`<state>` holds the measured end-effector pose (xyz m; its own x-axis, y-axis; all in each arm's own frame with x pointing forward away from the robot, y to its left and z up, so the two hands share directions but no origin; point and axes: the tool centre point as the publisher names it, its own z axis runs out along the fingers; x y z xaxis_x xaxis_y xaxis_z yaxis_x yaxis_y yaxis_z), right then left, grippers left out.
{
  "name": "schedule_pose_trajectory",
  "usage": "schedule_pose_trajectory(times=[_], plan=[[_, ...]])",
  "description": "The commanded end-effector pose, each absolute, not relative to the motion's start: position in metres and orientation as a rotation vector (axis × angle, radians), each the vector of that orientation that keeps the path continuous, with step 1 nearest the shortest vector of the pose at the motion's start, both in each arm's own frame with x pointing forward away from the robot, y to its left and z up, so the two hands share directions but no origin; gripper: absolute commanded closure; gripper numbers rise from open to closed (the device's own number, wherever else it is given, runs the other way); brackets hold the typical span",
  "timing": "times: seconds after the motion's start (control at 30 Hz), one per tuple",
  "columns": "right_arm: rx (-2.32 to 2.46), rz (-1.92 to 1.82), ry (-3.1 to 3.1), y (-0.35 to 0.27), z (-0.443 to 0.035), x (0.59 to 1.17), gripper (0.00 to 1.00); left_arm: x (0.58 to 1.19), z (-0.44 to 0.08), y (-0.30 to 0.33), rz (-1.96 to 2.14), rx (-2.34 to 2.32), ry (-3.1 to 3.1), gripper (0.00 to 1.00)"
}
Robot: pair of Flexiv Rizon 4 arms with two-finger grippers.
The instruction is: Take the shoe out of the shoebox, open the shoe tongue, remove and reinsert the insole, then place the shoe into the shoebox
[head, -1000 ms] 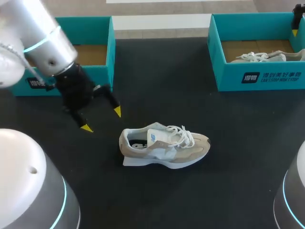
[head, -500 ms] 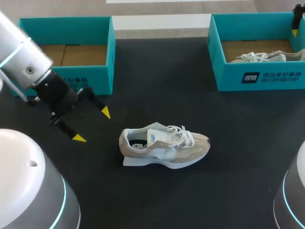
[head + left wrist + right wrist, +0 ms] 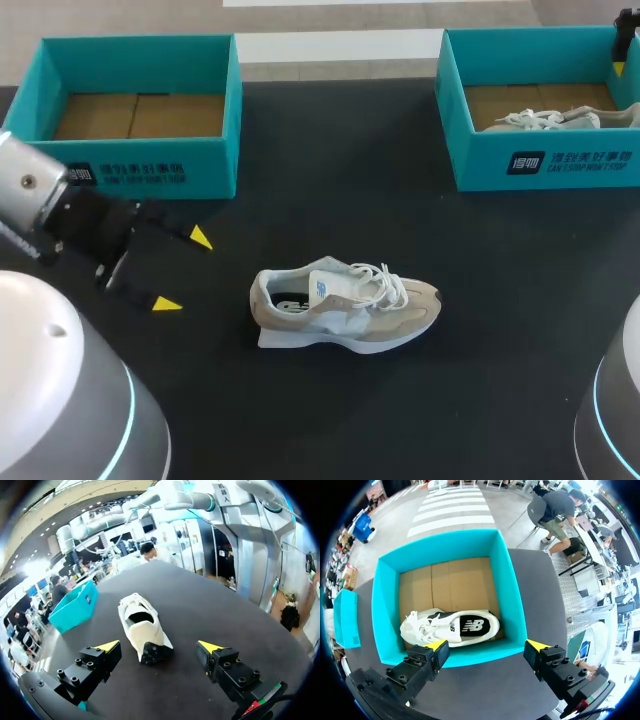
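Observation:
A beige and white shoe (image 3: 343, 306) with white laces lies on its sole in the middle of the black table, toe pointing right. My left gripper (image 3: 183, 271) is open, well over the table to the left of the shoe's heel. From the left wrist the shoe (image 3: 142, 626) lies ahead of the open left gripper (image 3: 160, 646), heel nearest, not between the tips. An empty teal shoebox (image 3: 137, 115) stands at the back left. My right gripper (image 3: 489, 645) hangs open above the other teal shoebox (image 3: 512, 597), which holds a second white shoe (image 3: 451, 626).
The right teal shoebox (image 3: 540, 160) stands at the back right with its shoe (image 3: 556, 118) inside. Bare black tabletop surrounds the middle shoe on all sides.
My left arm has pulled back to the left and down, away from the left shoebox, its gripper staying open. The shoe and the right arm have not moved.

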<state>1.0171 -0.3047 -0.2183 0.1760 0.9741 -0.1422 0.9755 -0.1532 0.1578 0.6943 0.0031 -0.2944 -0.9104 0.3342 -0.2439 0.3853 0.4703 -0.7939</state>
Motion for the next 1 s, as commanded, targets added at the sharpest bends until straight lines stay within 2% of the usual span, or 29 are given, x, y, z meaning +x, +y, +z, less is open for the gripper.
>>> schedule_pose_trajectory(times=[0.03, 0.2, 1.0], plan=[[2.235, -0.005, 1.889, -0.305, -0.219, 1.016, 0.0, 0.692, -0.301, 0.006, -1.508, 0.472, 2.55, 0.0], [2.235, -0.005, 1.889, -0.305, -0.219, 1.016, 0.0, 0.692, -0.301, 0.006, -1.508, 0.472, 2.55, 0.0], [2.235, -0.005, 1.889, -0.305, -0.219, 1.016, 0.0, 0.712, -0.384, -0.04, -1.558, -0.002, 2.587, 0.0]])
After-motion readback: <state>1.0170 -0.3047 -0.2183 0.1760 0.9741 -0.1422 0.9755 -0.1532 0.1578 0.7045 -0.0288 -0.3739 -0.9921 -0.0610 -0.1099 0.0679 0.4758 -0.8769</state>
